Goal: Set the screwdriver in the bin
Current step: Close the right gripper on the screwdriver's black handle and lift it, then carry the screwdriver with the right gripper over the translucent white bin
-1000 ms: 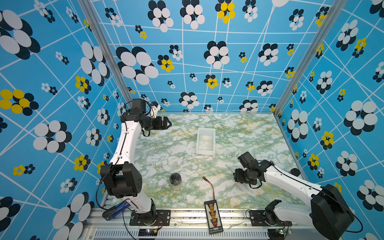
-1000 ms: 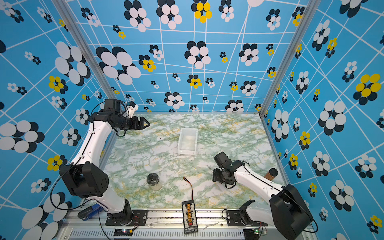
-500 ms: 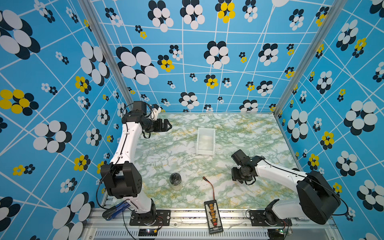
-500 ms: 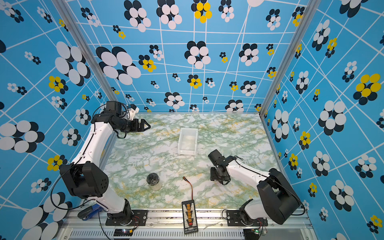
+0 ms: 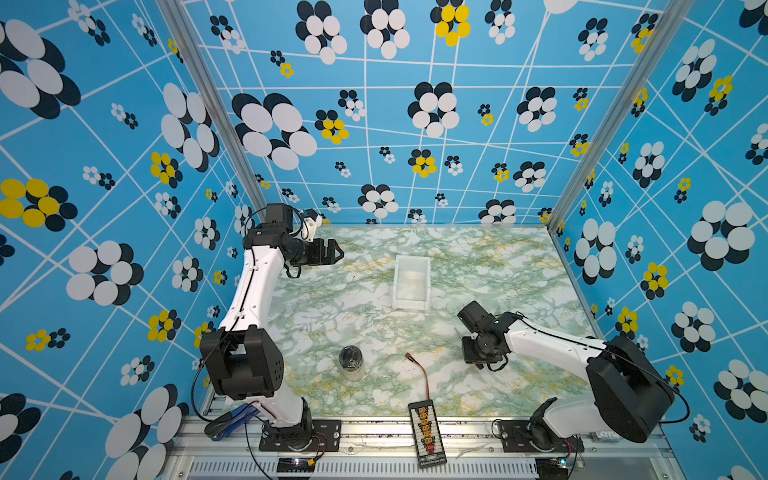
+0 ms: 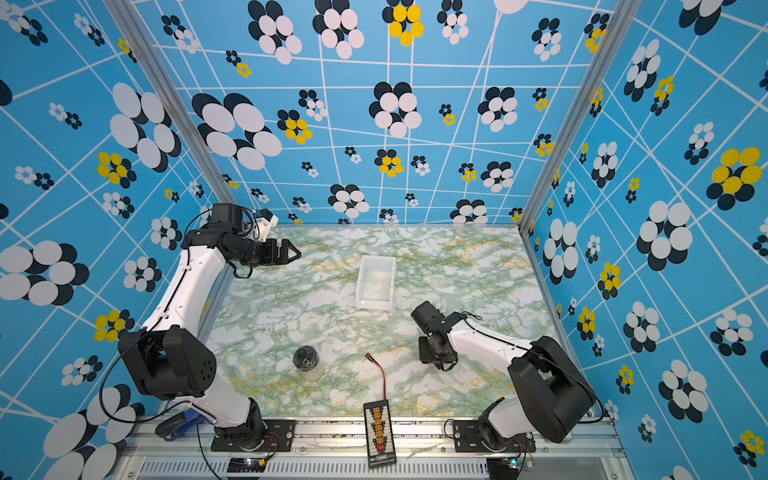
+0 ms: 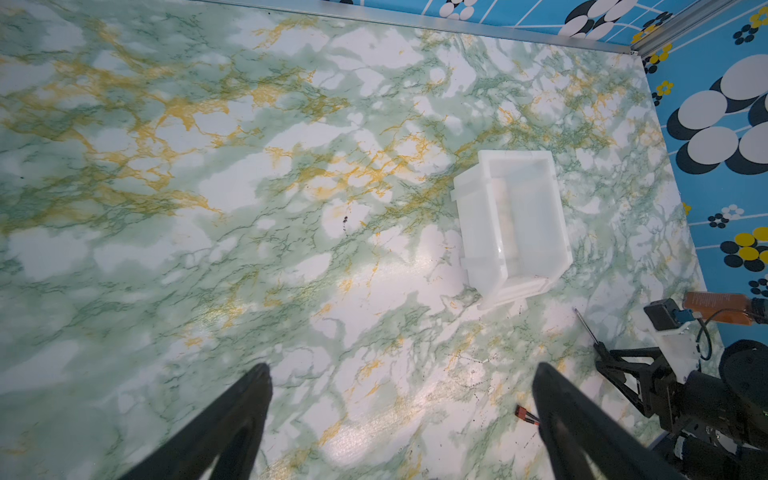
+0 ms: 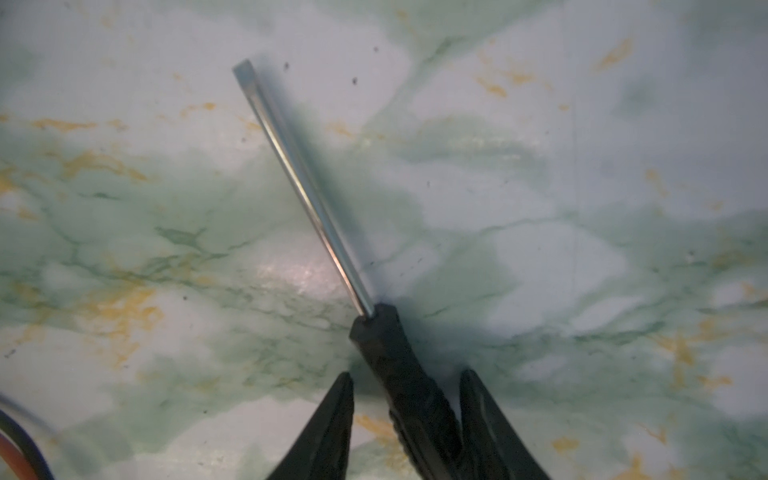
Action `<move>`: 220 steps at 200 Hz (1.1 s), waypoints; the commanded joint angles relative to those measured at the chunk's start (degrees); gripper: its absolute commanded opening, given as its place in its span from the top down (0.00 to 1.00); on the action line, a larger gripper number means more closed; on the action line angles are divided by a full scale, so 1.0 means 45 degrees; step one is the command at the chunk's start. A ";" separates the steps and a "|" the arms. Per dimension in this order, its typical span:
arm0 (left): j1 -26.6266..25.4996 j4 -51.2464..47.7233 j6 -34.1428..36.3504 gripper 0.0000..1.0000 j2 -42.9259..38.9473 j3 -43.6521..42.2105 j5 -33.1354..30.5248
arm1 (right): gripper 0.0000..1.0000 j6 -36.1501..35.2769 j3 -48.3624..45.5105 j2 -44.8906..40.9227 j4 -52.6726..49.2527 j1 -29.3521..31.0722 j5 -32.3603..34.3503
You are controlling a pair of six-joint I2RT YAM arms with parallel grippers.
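The screwdriver (image 8: 307,195) lies flat on the marble table, with its silver shaft pointing away from its black handle (image 8: 399,365). My right gripper (image 8: 407,374) is low over it and open, its fingers straddling the handle. One finger touches the handle and the other stands a small gap away. In a top view the right gripper (image 5: 465,345) is at the front right, just short of the bin (image 5: 395,282), a white open-top tray at mid-table. My left gripper (image 5: 338,251) hovers open and empty at the back left, and the left wrist view shows the bin (image 7: 478,224) and the screwdriver (image 7: 586,326).
A round clear jar (image 5: 351,363) with a dark lid stands at the front left. A red-black wire (image 5: 422,374) runs from a brown connector to a black board (image 5: 427,432) on the front rail. Blue patterned walls enclose three sides.
My right arm has swung left toward the table's middle and come down over the screwdriver, and its jaws have narrowed around the handle. My left gripper has shifted slightly right.
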 commanded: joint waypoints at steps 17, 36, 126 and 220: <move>0.0084 0.0055 0.0088 0.01 -0.0467 -0.0104 0.0042 | 0.63 0.0375 -0.0471 -0.0366 -0.0324 0.0183 0.0018; 0.0095 0.0083 0.0088 0.01 -0.0531 -0.0106 -0.0031 | 0.67 0.0370 -0.0476 -0.0561 -0.0323 0.0193 0.0060; 0.0091 0.0155 0.0289 0.01 -0.0874 -0.0210 -0.0377 | 0.80 -0.0019 -0.0004 -0.1622 -0.0604 0.0192 0.0368; 0.0091 0.0756 0.0241 0.01 -0.1230 -0.0285 -0.0388 | 0.81 -0.1975 0.6628 0.0740 -0.2092 0.0192 0.0200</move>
